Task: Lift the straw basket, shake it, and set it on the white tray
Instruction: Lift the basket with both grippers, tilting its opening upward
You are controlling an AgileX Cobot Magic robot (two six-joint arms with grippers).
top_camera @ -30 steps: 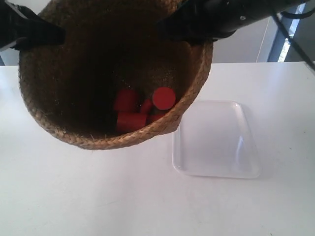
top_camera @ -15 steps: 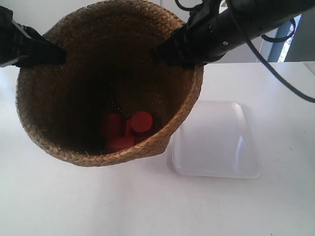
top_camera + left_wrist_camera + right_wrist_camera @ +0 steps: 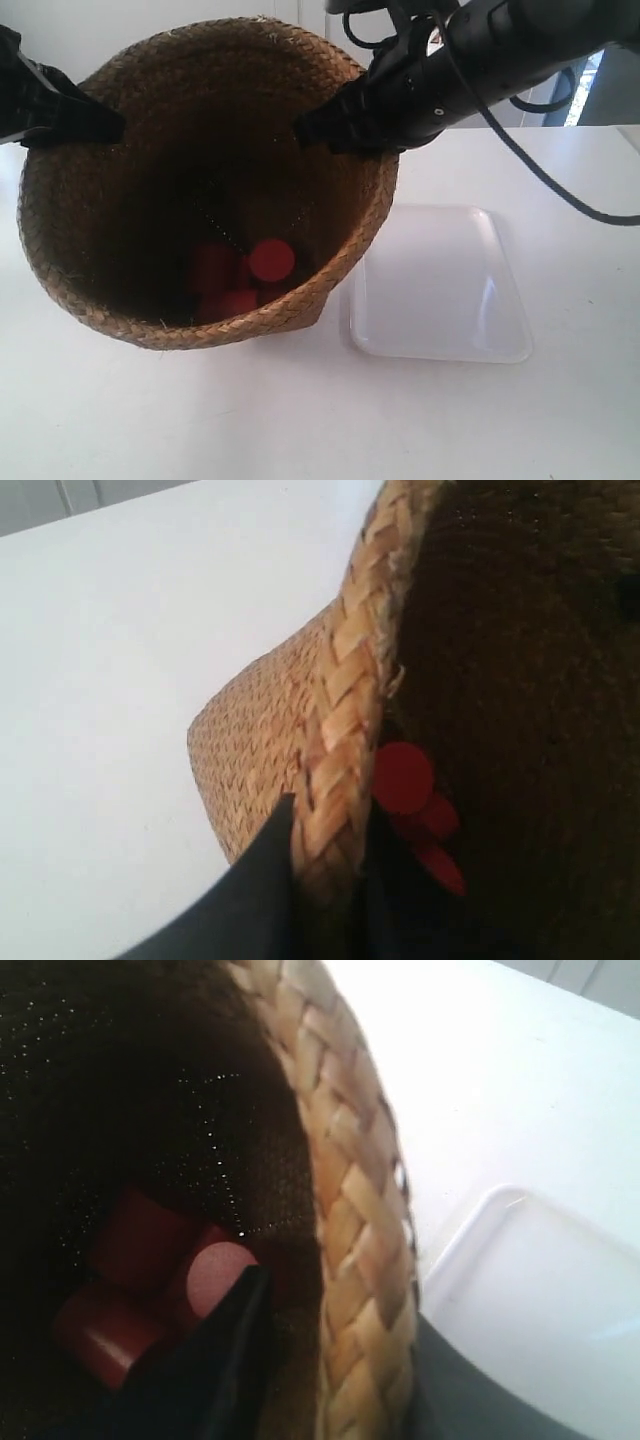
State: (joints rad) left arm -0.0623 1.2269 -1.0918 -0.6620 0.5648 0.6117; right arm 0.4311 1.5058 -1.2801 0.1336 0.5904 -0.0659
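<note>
Basket (image 3: 215,150), braided straw, round rim

The exterior camera is looking steeply down on the straw basket (image 3: 210,120) and white tray (image 3: 440,285), while both wrist cameras are hugging opposite rim stretches, all three sharing the red cylinders (image 3: 270,260) inside.

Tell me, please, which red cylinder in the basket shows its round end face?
The bright cylinder nearest the white tray; the other cylinders lie dimmer beside it.

One straw basket (image 3: 120,300), one white tray (image 3: 440,290), at least three red cylinders (image 3: 271,259), and two claws: left claw (image 3: 325,830), right claw (image 3: 340,1310).
</note>
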